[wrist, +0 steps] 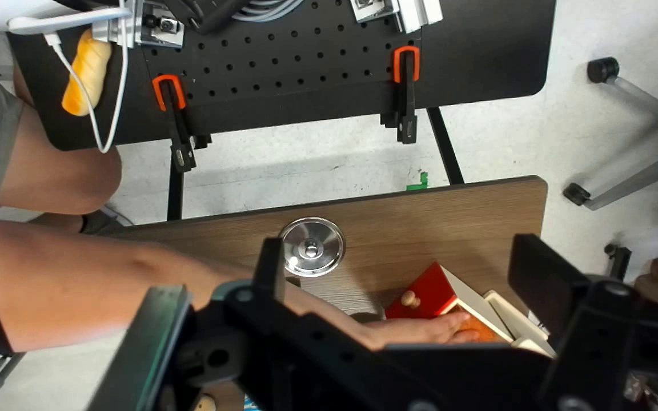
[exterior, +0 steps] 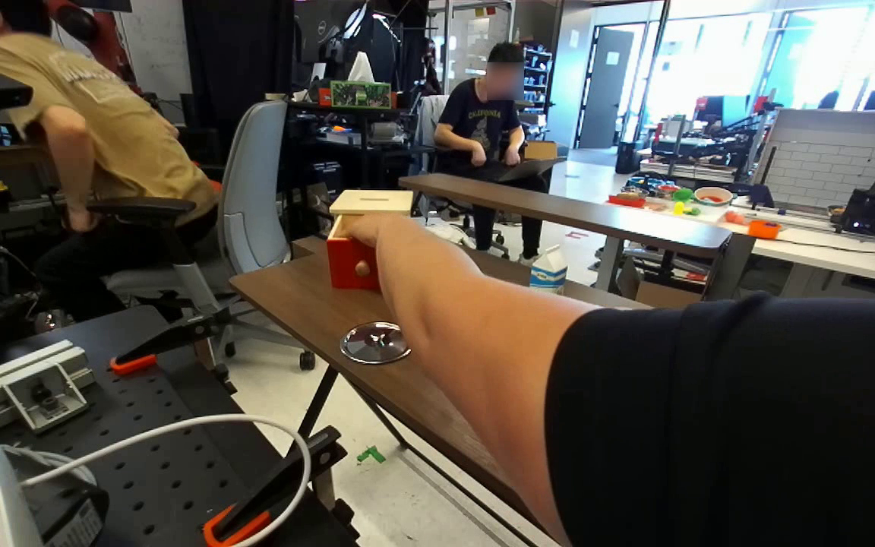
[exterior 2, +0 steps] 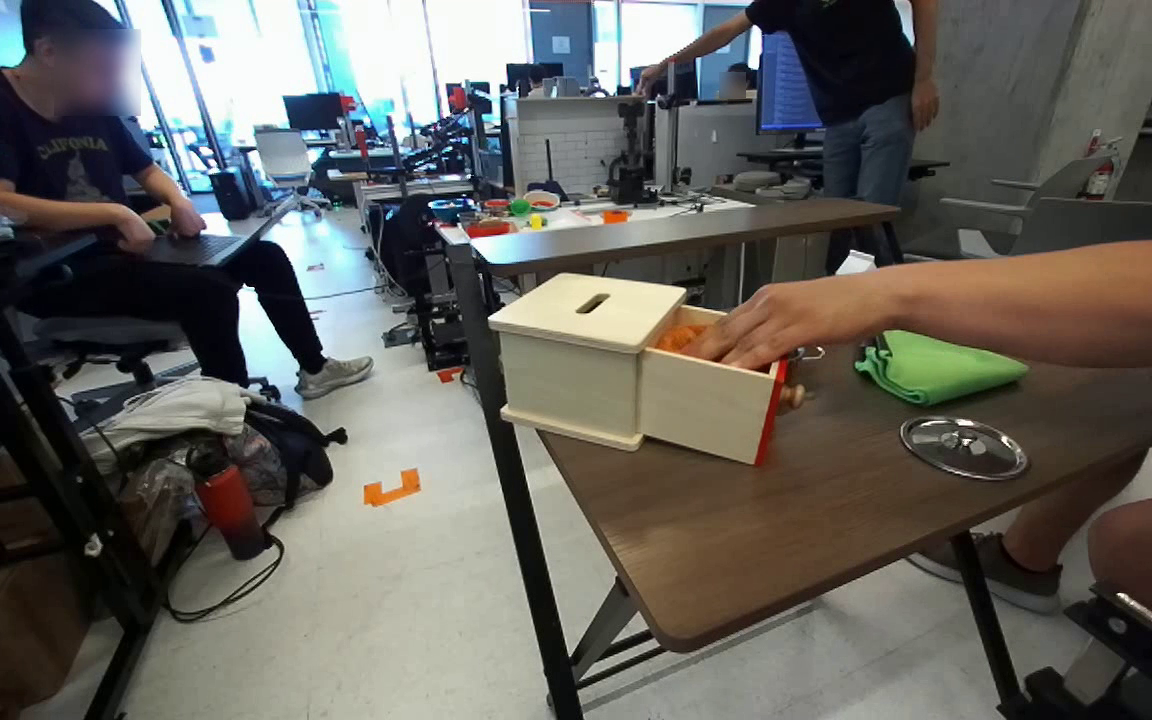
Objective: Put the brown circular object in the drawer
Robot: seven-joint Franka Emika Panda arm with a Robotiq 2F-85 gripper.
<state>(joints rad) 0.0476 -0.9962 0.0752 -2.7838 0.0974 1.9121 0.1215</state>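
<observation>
Worktop (exterior 2: 696, 540): supporting the drawer (exterior 2: 701, 408).
Person's arm (exterior 2: 1036, 300): extending into the drawer, presumably arranging contents.
Drawer: standing pulled out, probably for loading from above.
Hand (wrist: 399, 251): my jaws are standing wide apart, gripping nothing, seemingly leaving that arm room.
Lid (exterior 2: 964, 447): lying apart from the drawer, seemingly unneeded.
Orange-brown object (exterior 2: 679, 338): sitting inside the drawer, partly hidden; I'm judging it isn't the brown circular one.
</observation>
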